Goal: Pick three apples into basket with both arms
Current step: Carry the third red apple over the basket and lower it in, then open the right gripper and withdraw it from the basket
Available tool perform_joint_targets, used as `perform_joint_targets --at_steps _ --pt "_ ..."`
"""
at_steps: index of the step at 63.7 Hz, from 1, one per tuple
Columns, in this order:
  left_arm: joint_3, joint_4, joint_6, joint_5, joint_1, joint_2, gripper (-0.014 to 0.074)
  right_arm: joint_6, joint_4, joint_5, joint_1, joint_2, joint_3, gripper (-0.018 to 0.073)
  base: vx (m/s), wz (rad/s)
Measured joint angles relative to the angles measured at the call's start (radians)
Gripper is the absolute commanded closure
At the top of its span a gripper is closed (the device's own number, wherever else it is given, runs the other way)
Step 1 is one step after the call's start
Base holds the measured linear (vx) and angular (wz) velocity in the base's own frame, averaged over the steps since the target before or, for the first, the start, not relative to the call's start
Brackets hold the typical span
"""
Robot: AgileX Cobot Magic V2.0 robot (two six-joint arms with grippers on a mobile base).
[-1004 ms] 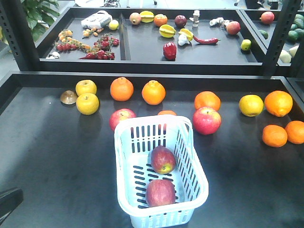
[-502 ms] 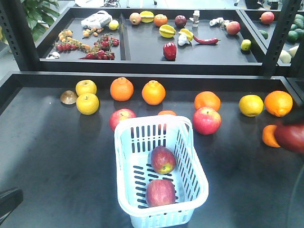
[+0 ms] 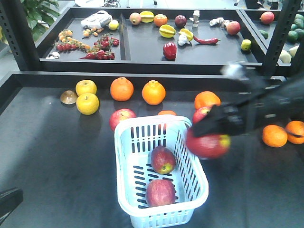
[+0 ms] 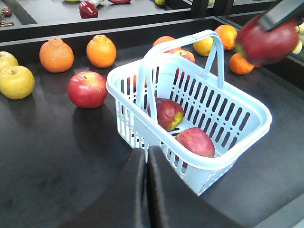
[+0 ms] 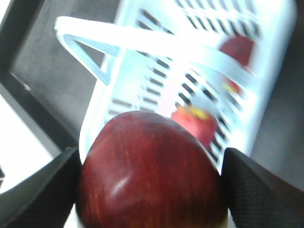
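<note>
Nearest in the left wrist view, the left black gripper [image 4: 147, 190] is seen with its two fingers pressed together, nothing between them, just short of the near wall of the pale blue-white slotted plastic basket [image 3: 124, 187]. Two dark red apples lie inside that basket: one near [image 3: 160, 192], and one further in, with a yellow-green patch [image 3: 163, 159]. They lie close together; contact cannot be judged.

A third dark red apple [image 3: 207, 144] is clamped between the jaws of the right black gripper [image 5: 147, 190], whose textured fingers [image 5: 259, 190] are spread to the fruit's full width and press on both of its sides. In the front view this apple is blurred and is held at the basket's right rim, above it. The right black arm [image 3: 259, 111] reaches in from the right.

On the dark table [image 3: 52, 156], two further red apples are counted: one [image 3: 121, 117] just beyond the basket's far left corner and one [image 3: 201, 114] partly hidden behind the right arm. An orange citrus fruit [image 3: 166, 113] shows behind the far rim. Further back, three more oranges [image 3: 121, 89] [image 3: 153, 92] [image 3: 207, 99] stand in a row, and two [image 3: 274, 135] [image 3: 295, 131] at the right edge. Two yellow apples [image 3: 87, 103] [image 3: 86, 87] are placed at the far left, close together.

On the far black tray [image 3: 142, 45], mixed fruit and vegetables are spread.
</note>
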Motion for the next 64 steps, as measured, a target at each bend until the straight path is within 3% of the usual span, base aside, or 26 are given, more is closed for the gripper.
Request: perform_joint_targets --at_steps 7,13,27,36,53,64 --pt "0.000 0.000 0.000 0.000 0.000 0.000 0.0602 0.000 -0.032 -0.088 0.104 0.040 0.000 0.0498 0.00 0.00" --pt "0.000 0.000 0.000 0.000 0.000 0.000 0.0602 0.000 -0.067 -0.137 0.153 0.088 0.000 0.0383 0.00 0.00" --pt "0.000 0.000 0.000 0.000 0.000 0.000 0.0602 -0.001 -0.074 -0.200 0.172 0.139 0.000 0.0015 0.00 0.00" --pt "0.000 0.000 0.000 0.000 0.000 0.000 0.0602 -0.023 -0.073 -0.206 0.172 0.139 0.000 -0.0113 0.00 0.00" --pt "0.000 0.000 0.000 0.000 0.000 0.000 0.0602 -0.027 -0.069 -0.205 0.172 0.139 0.000 -0.0106 0.00 0.00" --pt "0.000 0.000 0.000 0.000 0.000 0.000 0.0602 -0.042 -0.069 -0.193 0.172 0.139 0.000 0.0015 0.00 0.00"
